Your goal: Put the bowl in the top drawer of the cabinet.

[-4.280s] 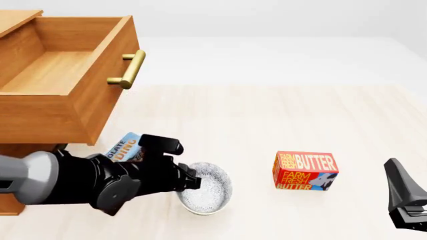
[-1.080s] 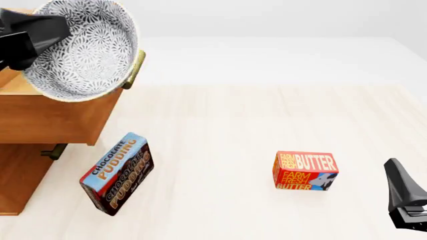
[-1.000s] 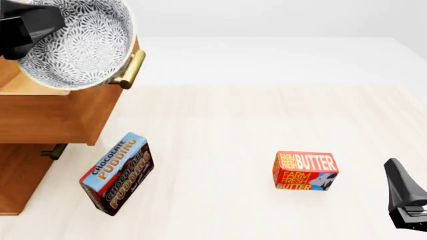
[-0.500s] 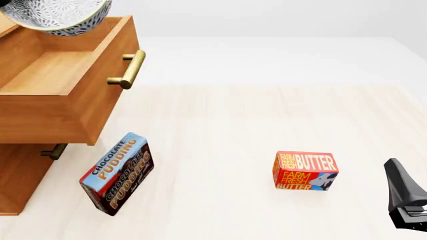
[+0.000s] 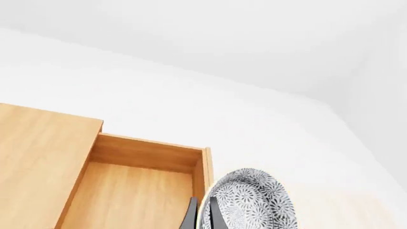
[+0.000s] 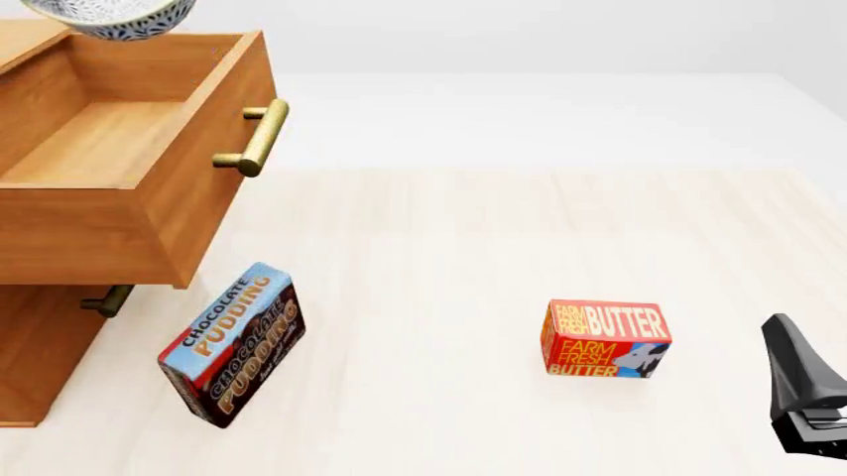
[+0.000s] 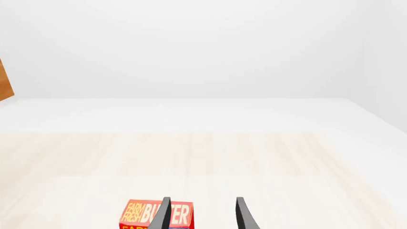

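Note:
The blue-grey speckled bowl point(image 6: 113, 18) hangs high above the back of the open top drawer point(image 6: 133, 149), cut off by the front view's upper edge. In the left wrist view my left gripper point(image 5: 201, 217) is shut on the rim of the bowl point(image 5: 251, 200), with the drawer's bare wooden floor point(image 5: 133, 191) below and the cabinet top point(image 5: 38, 157) beside it. The left arm itself is outside the front view. My right gripper point(image 7: 202, 217) stands open at the table's near right edge point(image 6: 800, 397), holding nothing.
A red butter box point(image 6: 605, 339) sits on the table just ahead of the right gripper. A chocolate pudding box point(image 6: 232, 342) stands tilted near the cabinet's lower drawer handle point(image 6: 106, 297). The top drawer's brass handle point(image 6: 258, 139) juts out over the table.
The left gripper took the bowl off the table and carried it up over the open drawer. In the last half second it rose a little further, toward the cabinet. The right arm stayed put.

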